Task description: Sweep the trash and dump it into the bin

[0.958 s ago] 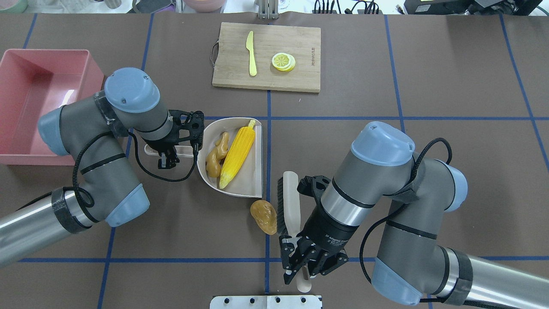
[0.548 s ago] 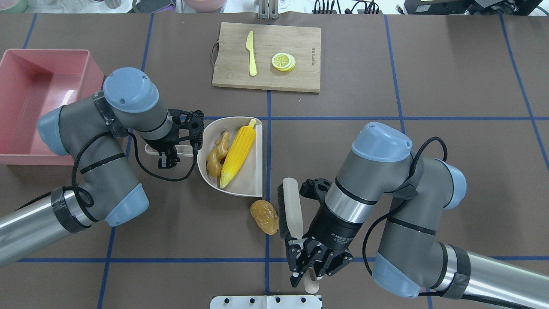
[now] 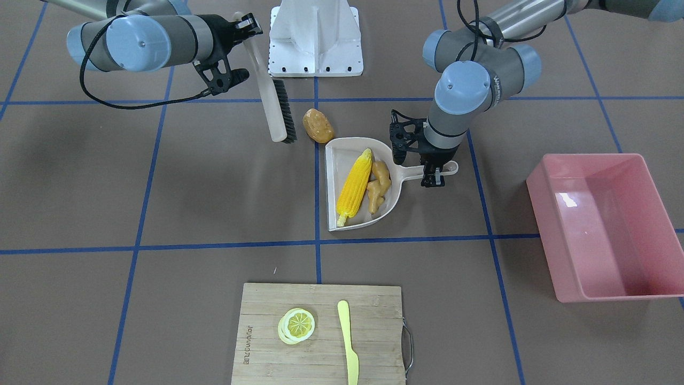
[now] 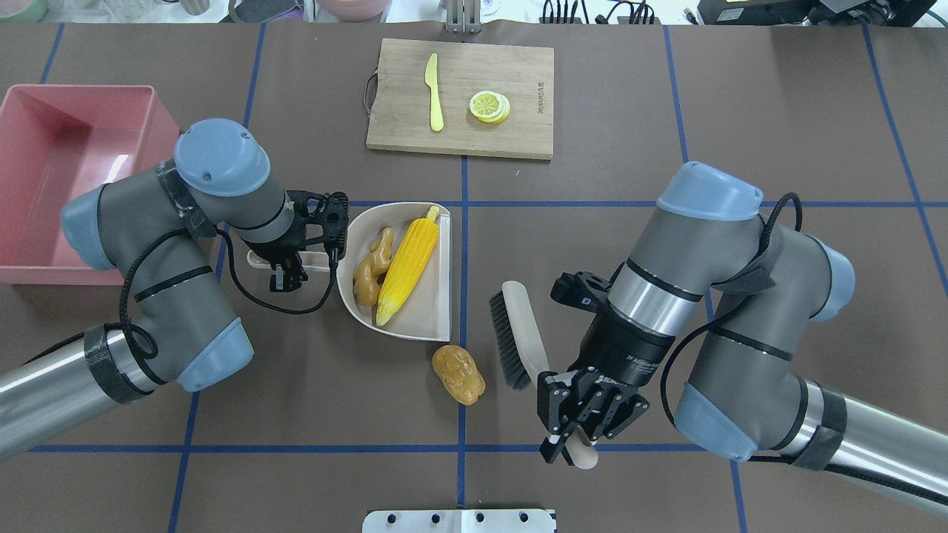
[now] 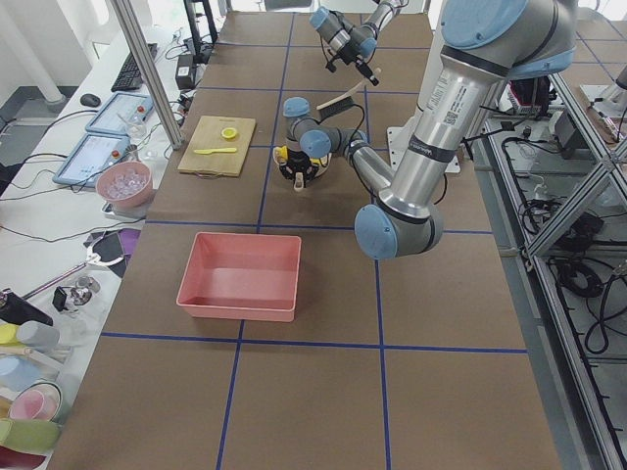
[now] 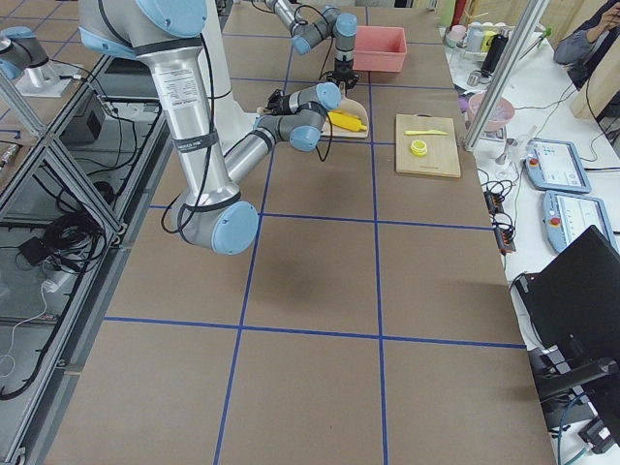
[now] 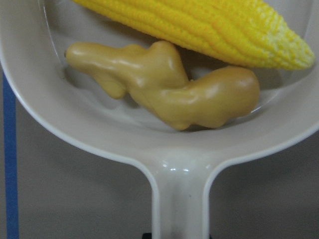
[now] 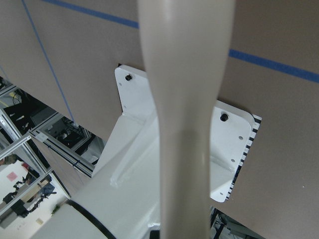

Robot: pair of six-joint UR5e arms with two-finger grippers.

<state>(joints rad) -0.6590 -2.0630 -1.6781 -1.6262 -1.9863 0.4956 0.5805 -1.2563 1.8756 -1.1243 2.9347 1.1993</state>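
The corn cob (image 4: 406, 266) and ginger root (image 4: 368, 274) lie inside the beige dustpan (image 4: 444, 311). My left gripper (image 4: 285, 271) is shut on the dustpan's handle (image 7: 179, 199). Outside the pan, the potato (image 4: 459, 374) rests on the mat just beyond the pan's open edge. My right gripper (image 4: 566, 448) is shut on the handle of a beige brush (image 4: 518, 333). The brush's black bristles face the potato across a small gap. The pink bin (image 4: 67, 178) stands at the far left, behind my left arm. From the front, the potato (image 3: 318, 125) sits between the brush (image 3: 275, 107) and the dustpan (image 3: 334, 214).
A wooden cutting board (image 4: 518, 137) with a pale yellow knife (image 4: 433, 92) and lemon slices (image 4: 489, 106) lies at the far middle. The white base plate (image 4: 459, 520) sits at the near edge. Blue tape lines cross the brown mat.
My right arm has swung to the right and taken the brush off the potato, leaving a gap. The potato stays put. The left arm and dustpan have barely shifted.
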